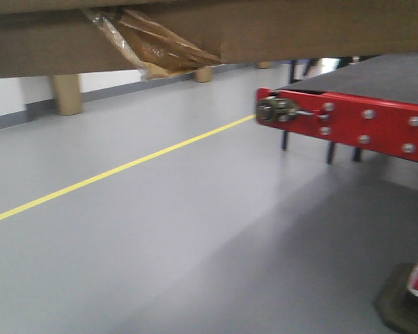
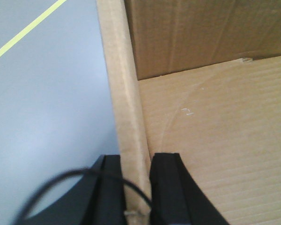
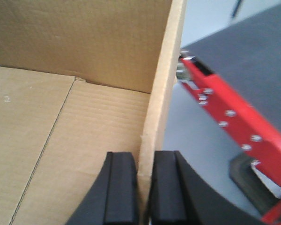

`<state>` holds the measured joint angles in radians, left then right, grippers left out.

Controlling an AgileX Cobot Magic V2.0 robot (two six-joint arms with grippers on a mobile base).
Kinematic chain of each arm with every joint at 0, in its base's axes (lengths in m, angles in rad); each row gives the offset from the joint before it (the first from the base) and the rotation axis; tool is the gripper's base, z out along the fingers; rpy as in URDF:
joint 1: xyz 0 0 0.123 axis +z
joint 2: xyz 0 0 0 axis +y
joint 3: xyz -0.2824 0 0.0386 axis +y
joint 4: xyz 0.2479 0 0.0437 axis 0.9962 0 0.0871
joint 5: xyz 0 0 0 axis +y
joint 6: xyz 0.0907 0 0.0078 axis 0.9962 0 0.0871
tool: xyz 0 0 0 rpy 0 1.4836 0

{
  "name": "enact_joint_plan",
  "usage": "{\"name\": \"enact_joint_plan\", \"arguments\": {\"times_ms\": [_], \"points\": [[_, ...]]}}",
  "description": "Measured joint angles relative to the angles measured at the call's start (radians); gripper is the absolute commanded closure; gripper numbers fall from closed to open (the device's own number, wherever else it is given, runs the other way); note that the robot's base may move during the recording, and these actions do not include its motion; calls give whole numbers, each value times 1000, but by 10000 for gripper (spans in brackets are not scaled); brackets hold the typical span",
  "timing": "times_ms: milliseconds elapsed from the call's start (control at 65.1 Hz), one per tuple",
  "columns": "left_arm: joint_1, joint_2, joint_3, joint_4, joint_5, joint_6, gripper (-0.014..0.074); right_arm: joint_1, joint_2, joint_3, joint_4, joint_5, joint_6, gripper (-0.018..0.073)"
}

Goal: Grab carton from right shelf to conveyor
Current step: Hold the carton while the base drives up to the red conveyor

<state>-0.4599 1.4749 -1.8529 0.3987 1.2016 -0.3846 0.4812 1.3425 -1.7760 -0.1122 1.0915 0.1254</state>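
The carton (image 1: 195, 31) is an open brown cardboard box, held up in the air; its underside fills the top of the front view. In the left wrist view my left gripper (image 2: 135, 161) is shut on the carton's left wall (image 2: 126, 108), one black finger outside and one inside. In the right wrist view my right gripper (image 3: 145, 159) is shut on the carton's right wall (image 3: 161, 93). The conveyor (image 1: 362, 122) has a red side frame and a dark belt; it stands to the right, also in the right wrist view (image 3: 234, 108), just beside the carton.
Grey floor with a yellow line (image 1: 118, 169) runs below. Cardboard tube legs (image 1: 67, 94) stand at the back left. A dark base with a red-and-white striped post (image 1: 411, 292) sits at the lower right, near the conveyor.
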Motion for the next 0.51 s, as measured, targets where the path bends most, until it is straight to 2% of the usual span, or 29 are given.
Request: {"name": "enact_joint_plan", "arguments": {"times_ms": [507], "points": [[-5, 0, 0, 33, -8, 0, 617, 2, 2, 0, 4, -6, 0, 624]]}}
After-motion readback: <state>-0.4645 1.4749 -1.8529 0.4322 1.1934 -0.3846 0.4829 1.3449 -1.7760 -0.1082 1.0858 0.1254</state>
